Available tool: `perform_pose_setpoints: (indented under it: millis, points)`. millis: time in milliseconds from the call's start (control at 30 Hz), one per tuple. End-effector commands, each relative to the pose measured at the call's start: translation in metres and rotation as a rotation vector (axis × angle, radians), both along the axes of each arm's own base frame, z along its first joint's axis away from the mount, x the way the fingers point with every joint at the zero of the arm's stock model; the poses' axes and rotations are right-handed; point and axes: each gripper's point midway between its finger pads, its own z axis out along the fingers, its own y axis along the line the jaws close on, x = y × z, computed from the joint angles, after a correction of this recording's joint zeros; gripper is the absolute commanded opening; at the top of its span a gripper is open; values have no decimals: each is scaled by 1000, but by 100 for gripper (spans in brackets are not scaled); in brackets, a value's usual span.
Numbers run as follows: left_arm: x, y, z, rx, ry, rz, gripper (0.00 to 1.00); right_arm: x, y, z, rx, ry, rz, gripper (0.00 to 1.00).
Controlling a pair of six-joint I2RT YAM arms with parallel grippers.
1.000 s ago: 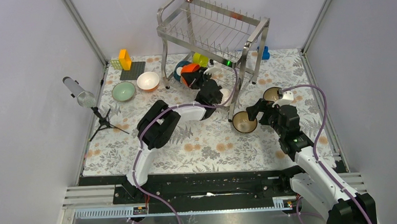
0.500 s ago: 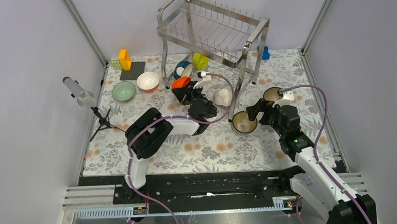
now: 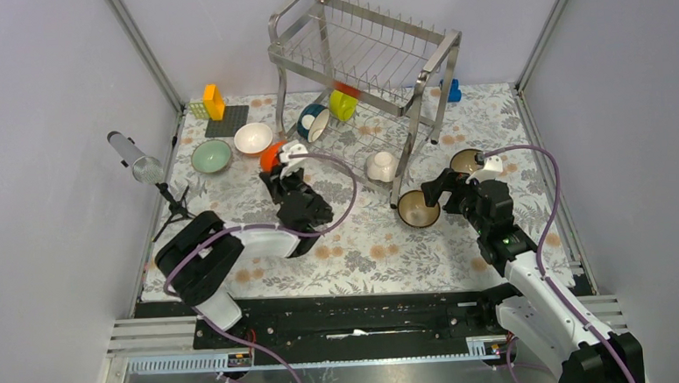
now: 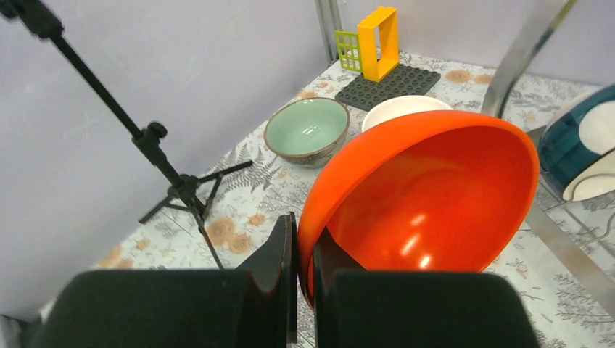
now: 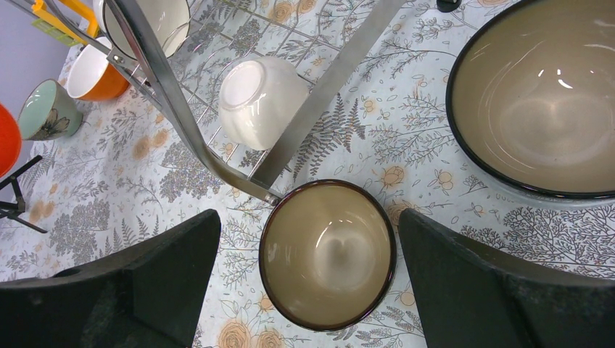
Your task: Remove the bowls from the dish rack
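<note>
Left gripper (image 4: pixel 304 255) with its jaws drawn narrow on the rim of the orange bowl (image 4: pixel 428 196), one finger inside the wall and one outside. The bowl stands tilted on edge, its cavity facing right of the jaws, and is clear of the dish rack (image 3: pixel 359 46). Ahead of the jaws and slightly left sit a pale green bowl (image 4: pixel 306 129) and a white bowl (image 4: pixel 395 109), both upright on the table; to the right of the jaws a teal bowl (image 4: pixel 580 141) leans in the rack's lower tier.

Right gripper (image 5: pixel 326 286) with its jaws spread wide and holding nothing. A small brown bowl (image 5: pixel 326 254) sits upright on the table between the jaws and just ahead of them, touching neither finger. Beyond it a white bowl (image 5: pixel 261 101) lies mouth-down on the lower shelf; a larger brown bowl (image 5: pixel 537 94) stands ahead and to the right.

Handling, as judged: the bowls look rigid, glossy and probably light, so the glaze is likely slippery and a rim pinch may let a bowl swivel. Hold is best taken across the wall at the rim, and the bowl set down gently, as it could chip.
</note>
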Motion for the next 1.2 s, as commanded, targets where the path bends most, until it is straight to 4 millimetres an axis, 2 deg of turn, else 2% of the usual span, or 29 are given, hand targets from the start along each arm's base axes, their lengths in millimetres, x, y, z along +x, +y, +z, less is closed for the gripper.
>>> perform_pose_setpoints:
  millis: [0, 167, 333, 400, 500, 600, 733, 833, 933, 1167]
  points:
    - [-10, 12, 16, -320, -277, -7, 0, 2, 4, 10, 12, -43, 17, 100]
    - [-15, 14, 14, -419, -397, -120, 0, 2, 4, 10, 12, -41, 17, 99]
    - [8, -27, -3, -532, -334, -332, 0, 3, 4, 8, 10, -36, 16, 100]
    - [19, -33, -19, -640, -263, -381, 0, 3, 4, 7, 10, -32, 17, 99]
    - [35, -25, -51, -765, -132, -381, 0, 3, 4, 6, 7, -30, 17, 99]
    - [46, -16, -79, -771, 16, -306, 0, 4, 4, 7, 8, -31, 16, 100]
    - [57, 3, -108, -786, 185, -167, 0, 3, 4, 6, 7, -31, 16, 99]
    - [65, 13, -126, -882, 277, -97, 0, 3, 4, 5, 7, -29, 16, 100]
    - [72, 18, -132, -954, 316, -70, 0, 3, 3, 6, 6, -30, 15, 100]
    - [72, 44, -139, -1101, 258, 42, 0, 3, 4, 6, 8, -30, 15, 100]
